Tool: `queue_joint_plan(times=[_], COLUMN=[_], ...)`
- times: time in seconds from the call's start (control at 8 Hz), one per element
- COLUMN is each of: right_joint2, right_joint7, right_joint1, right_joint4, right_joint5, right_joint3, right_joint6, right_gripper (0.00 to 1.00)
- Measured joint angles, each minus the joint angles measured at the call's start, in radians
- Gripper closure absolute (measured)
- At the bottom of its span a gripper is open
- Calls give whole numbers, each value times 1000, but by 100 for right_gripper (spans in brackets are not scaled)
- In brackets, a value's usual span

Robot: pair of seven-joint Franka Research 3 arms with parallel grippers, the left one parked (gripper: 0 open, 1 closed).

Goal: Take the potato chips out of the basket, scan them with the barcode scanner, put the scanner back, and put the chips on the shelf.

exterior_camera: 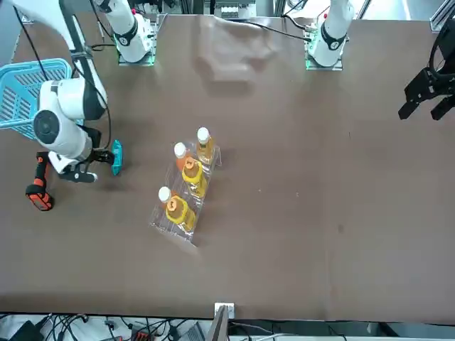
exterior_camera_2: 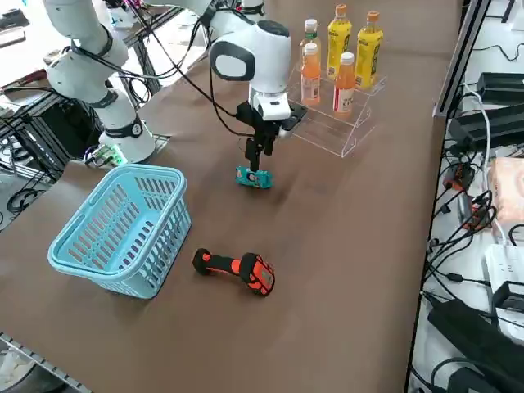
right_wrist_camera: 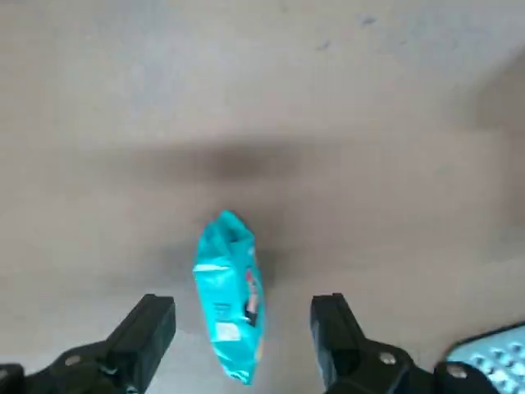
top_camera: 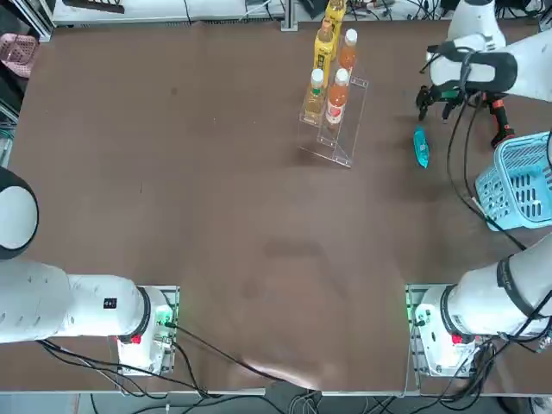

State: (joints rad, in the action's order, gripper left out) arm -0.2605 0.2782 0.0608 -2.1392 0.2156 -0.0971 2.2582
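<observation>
Your right gripper point(right_wrist_camera: 244, 328) hangs spread over the chips point(right_wrist_camera: 230, 297), which lie on the desk point(top_camera: 216, 216) at the basket's point(top_camera: 523, 181) 10 o'clock. Lower, then pinch the packet.

Teal-blue potato chips point(right_wrist_camera: 230, 308) packet, narrow and elongated, stands on its long edge on brown table, outside light blue lattice basket point(exterior_camera_2: 123, 229) (basket upright, nothing visible inside). Black-and-orange barcode scanner point(exterior_camera_2: 237, 271) lies on side just beside basket. Clear stepped shelf point(top_camera: 345, 129) stands apart from packet, holding orange and yellow bottles.
</observation>
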Motion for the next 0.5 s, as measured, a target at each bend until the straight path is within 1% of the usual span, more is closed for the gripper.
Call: queue_joint_plan(times=[0.25, 0.5], right_joint2=[0, -3], right_joint7=[23, 24], right_joint1=[-5, -5], right_joint4=[-54, -88], right_joint5=[2, 3], right_joint3=[2, 6], right_joint6=[60, 88], right_gripper=[0, 0])
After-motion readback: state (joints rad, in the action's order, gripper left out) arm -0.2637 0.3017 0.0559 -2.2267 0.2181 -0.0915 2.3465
